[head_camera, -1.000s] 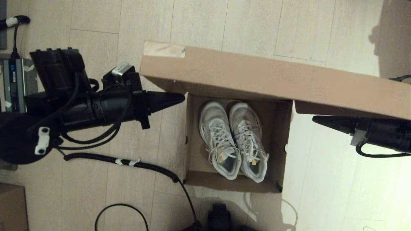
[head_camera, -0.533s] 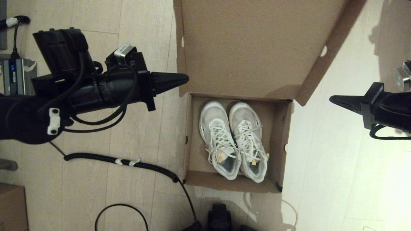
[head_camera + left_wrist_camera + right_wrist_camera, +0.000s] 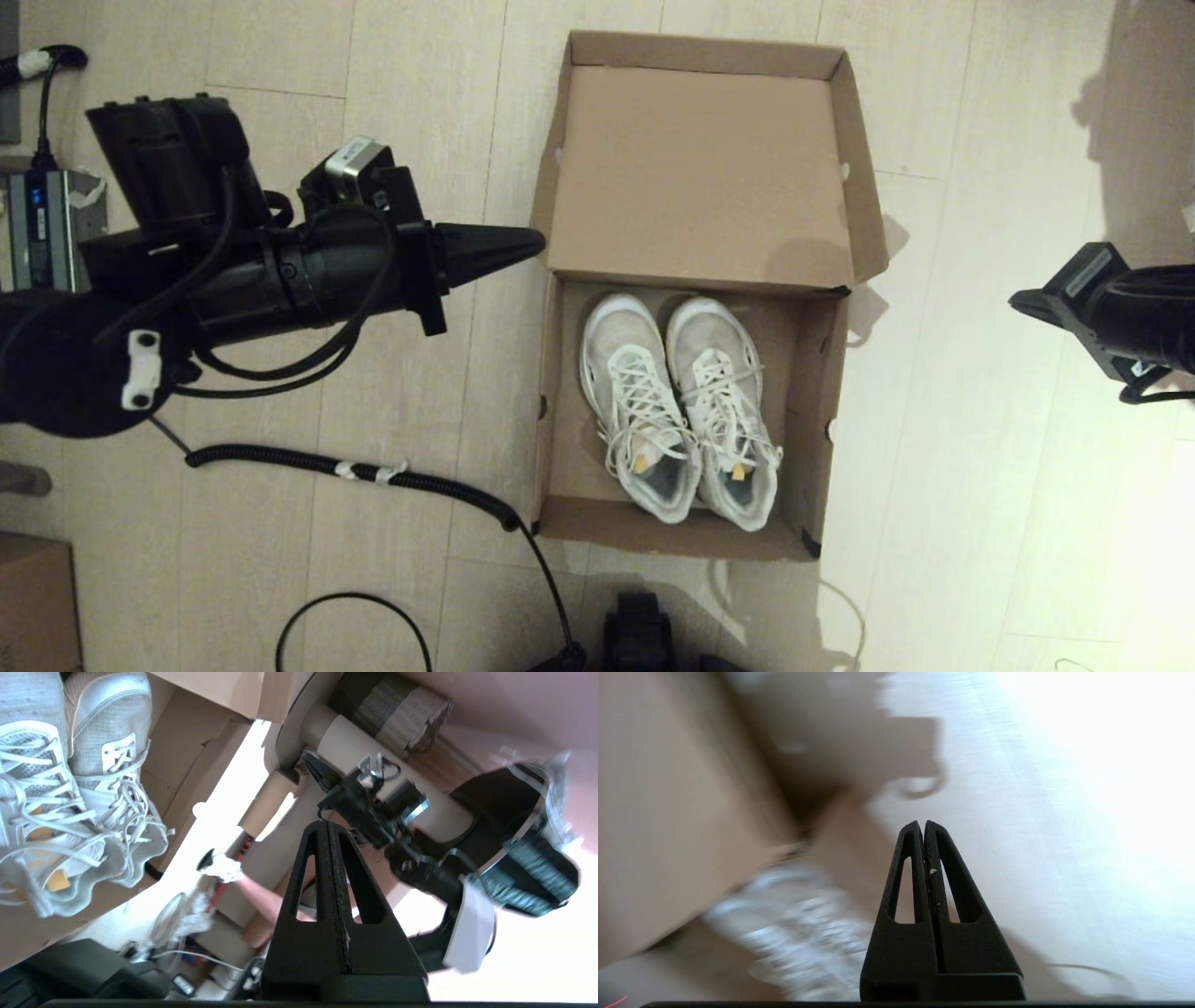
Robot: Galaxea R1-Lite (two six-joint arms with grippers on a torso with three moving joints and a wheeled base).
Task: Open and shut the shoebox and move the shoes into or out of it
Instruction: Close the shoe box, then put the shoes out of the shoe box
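Shoebox [image 3: 695,168], big brown cardboard, lid flat open, between both grippers | two white mesh shoes [image 3: 680,406] inside | left gripper [image 3: 537,245] together, beside lid edge | right gripper [image 3: 923,823] together, well apart

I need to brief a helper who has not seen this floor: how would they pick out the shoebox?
On the pale plank floor between the two black arms lies the shoebox: large, brown cardboard, its hinged lid flipped flat open. It alone holds the shoes; the cardboard box at the floor's edge shows none.
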